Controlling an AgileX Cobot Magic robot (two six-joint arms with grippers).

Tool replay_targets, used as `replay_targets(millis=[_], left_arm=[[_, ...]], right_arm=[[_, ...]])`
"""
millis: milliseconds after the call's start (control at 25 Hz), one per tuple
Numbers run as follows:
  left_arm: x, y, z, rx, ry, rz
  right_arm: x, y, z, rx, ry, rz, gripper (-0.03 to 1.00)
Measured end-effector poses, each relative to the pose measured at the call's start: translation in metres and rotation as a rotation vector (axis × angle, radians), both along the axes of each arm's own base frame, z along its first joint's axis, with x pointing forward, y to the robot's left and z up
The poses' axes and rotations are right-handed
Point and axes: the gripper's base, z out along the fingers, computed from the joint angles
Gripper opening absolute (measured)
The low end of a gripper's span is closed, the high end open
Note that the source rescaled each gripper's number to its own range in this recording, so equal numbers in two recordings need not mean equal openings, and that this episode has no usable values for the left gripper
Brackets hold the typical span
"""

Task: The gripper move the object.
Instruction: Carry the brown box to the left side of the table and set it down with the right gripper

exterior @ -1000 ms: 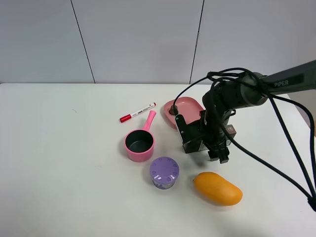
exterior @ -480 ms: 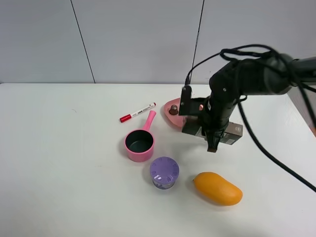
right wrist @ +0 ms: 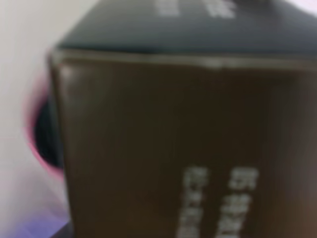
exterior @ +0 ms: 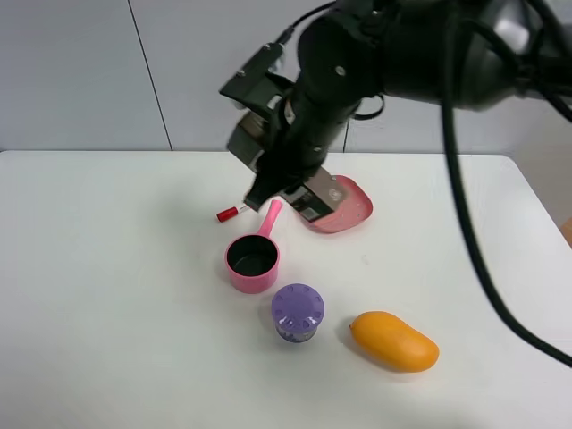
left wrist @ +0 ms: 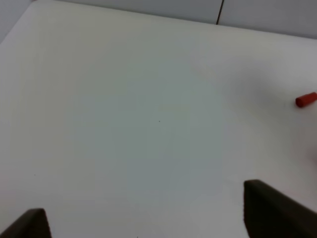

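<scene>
Your right black two-fingered hand (exterior: pixel 288 189) is clamped on the slim dark brown cardboard box with white print (right wrist: pixel 173 144), up off the white surface (exterior: pixel 107 313), over the pink plastic saucepan (exterior: pixel 252 261) handle, probably carried high to clear clutter. Left hand (left wrist: pixel 148 218) gapes, idle.

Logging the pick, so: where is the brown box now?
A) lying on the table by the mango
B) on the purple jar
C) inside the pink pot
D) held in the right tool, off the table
D: the brown box fills the right wrist view, and the right tool holds it up above the pink pot.
</scene>
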Motion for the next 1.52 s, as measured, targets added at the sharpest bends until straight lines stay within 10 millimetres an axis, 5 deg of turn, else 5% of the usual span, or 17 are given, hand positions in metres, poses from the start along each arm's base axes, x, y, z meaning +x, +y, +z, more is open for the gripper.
replay_targets(millis=[240,560,840,1280,1520], left_arm=[[0.000,0.000,0.000,0.000,0.000,0.000],[0.000,0.000,0.000,0.000,0.000,0.000],[0.000,0.000,0.000,0.000,0.000,0.000],[0.000,0.000,0.000,0.000,0.000,0.000],[0.000,0.000,0.000,0.000,0.000,0.000]], right_arm=[[0.001,0.085,0.002,0.136,0.070,0.072,0.01],[-0.018,0.159,-0.059,0.103,0.141,0.175,0.01],[-0.022,0.169,-0.117,0.010,0.212,0.181,0.01],[-0.023,0.171,-0.167,-0.067,0.290,0.167,0.01],[-0.023,0.171,-0.169,-0.065,0.299,0.165,0.01]])
